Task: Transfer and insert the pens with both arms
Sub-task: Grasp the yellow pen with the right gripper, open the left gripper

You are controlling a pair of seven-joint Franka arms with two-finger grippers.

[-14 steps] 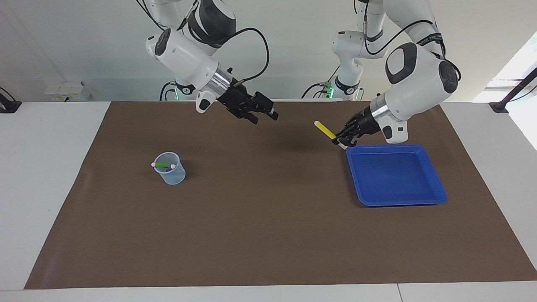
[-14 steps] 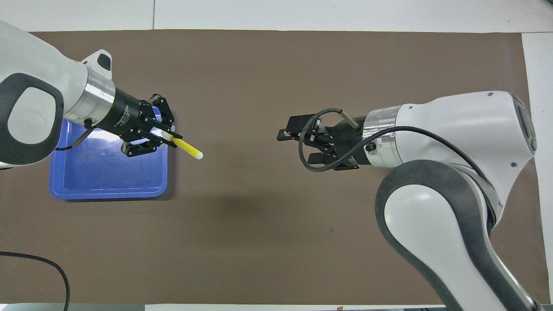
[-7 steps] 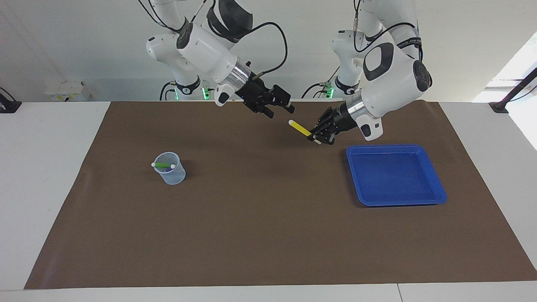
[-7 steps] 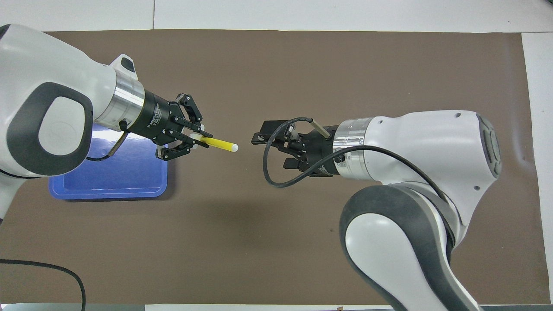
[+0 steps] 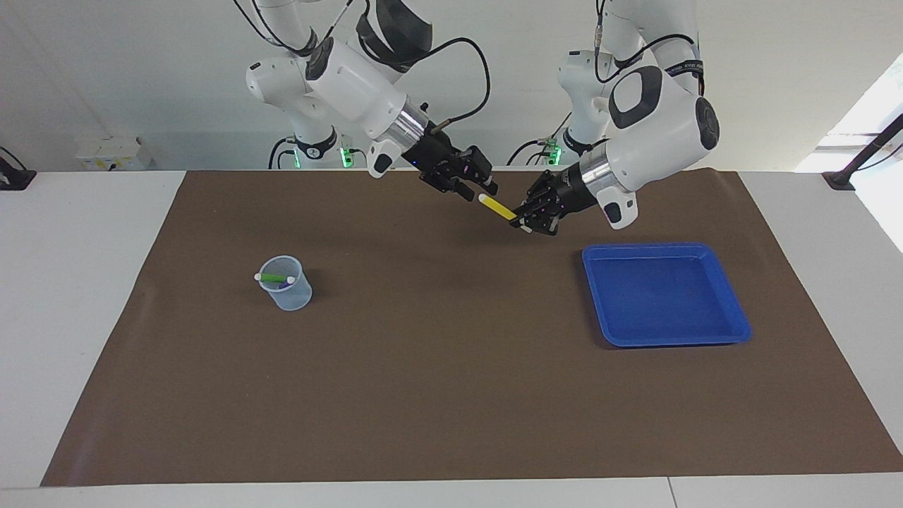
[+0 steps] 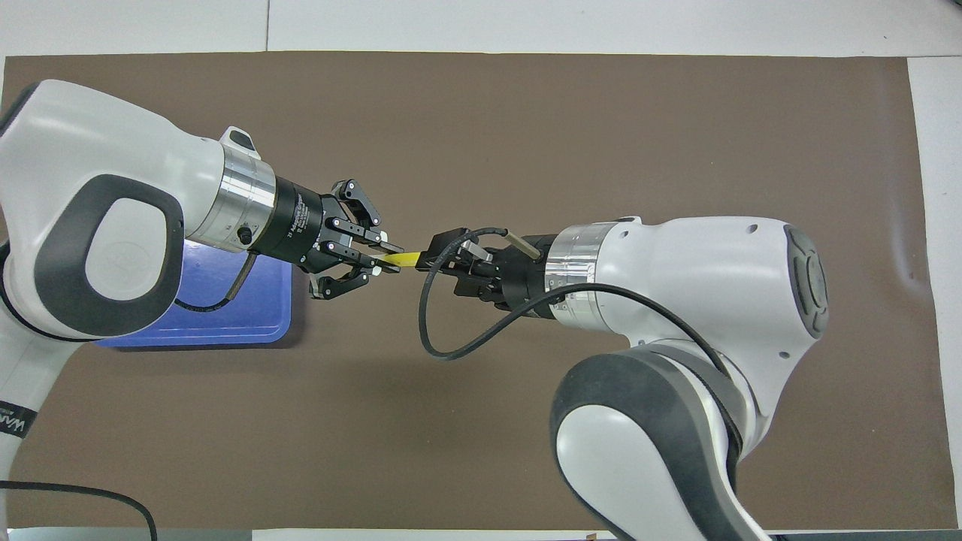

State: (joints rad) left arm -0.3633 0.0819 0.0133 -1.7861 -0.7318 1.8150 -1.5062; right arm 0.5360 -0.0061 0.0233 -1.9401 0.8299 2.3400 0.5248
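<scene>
The yellow pen [image 5: 497, 207] [image 6: 406, 260] hangs in the air over the brown mat, between the two arms. My left gripper [image 5: 523, 224] [image 6: 379, 259] is shut on one end of it. My right gripper [image 5: 480, 187] [image 6: 432, 259] has come up to the pen's free end, which it covers in the overhead view. It does not grip that end yet. The green pen [image 5: 274, 278] and the purple pen [image 5: 284, 286] stand in a clear cup [image 5: 289, 296] toward the right arm's end of the table. My right arm hides the cup in the overhead view.
A blue tray [image 5: 649, 246] [image 6: 225, 323] lies on the mat toward the left arm's end, with nothing in it. The brown mat [image 5: 451, 381] covers most of the white table.
Both arms have moved toward each other over the mat. The left gripper carried the yellow pen off the tray's edge to the right gripper, which has narrowed around the pen's free end.
</scene>
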